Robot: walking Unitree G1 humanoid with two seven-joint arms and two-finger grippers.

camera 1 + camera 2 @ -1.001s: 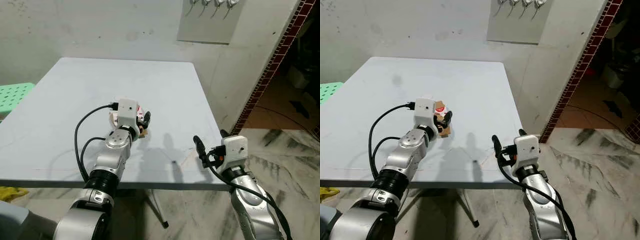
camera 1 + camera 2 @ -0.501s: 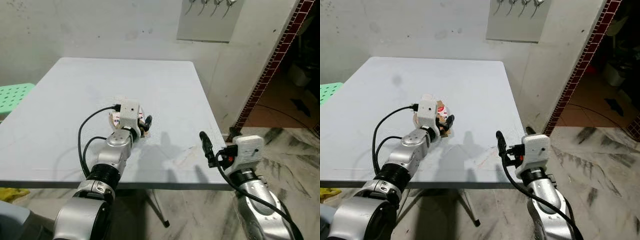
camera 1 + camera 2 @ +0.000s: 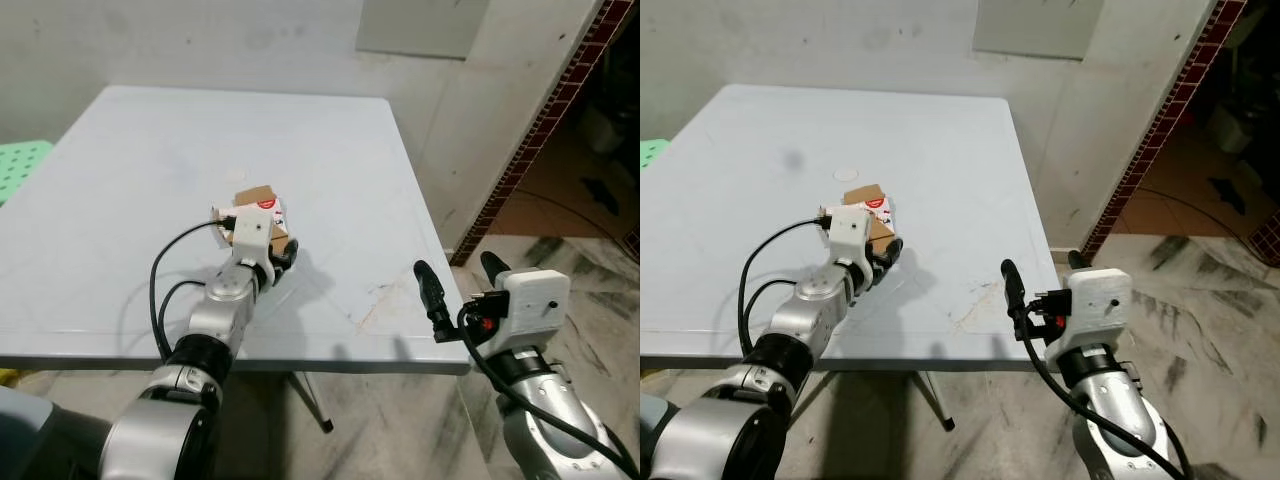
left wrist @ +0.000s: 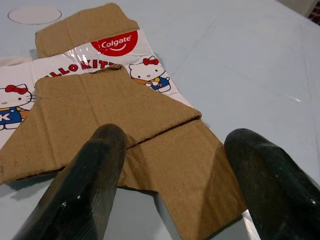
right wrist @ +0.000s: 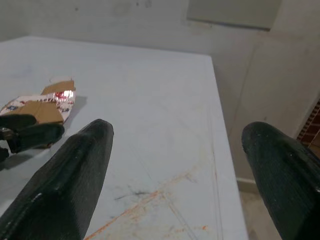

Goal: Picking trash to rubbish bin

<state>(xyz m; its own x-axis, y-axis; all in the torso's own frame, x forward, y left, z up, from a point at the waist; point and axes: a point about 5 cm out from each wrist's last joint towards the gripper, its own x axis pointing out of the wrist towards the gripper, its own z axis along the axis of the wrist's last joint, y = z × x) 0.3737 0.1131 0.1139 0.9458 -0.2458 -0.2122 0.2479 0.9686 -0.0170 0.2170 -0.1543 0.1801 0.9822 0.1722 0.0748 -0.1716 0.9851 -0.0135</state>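
- Left gripper [image 4: 170,200] jaws spread over the flattened Colgate toothpaste carton [image 4: 100,100] on the desk [image 3: 330,140]; pinch the raised flap.
- Right gripper [image 5: 185,165] idles, jaws apart.

My left arm reaches forward over the table [image 3: 120,170], its left gripper [image 3: 283,262] low at the near edge of the flattened carton [image 4: 115,120], fingers [image 4: 87,185] spread apart with the cardboard's corner between them, not clamped. My right arm is bent at the table's near right corner, right gripper [image 3: 460,285] raised beside the edge, fingers [image 5: 75,170] wide apart, holding nothing.
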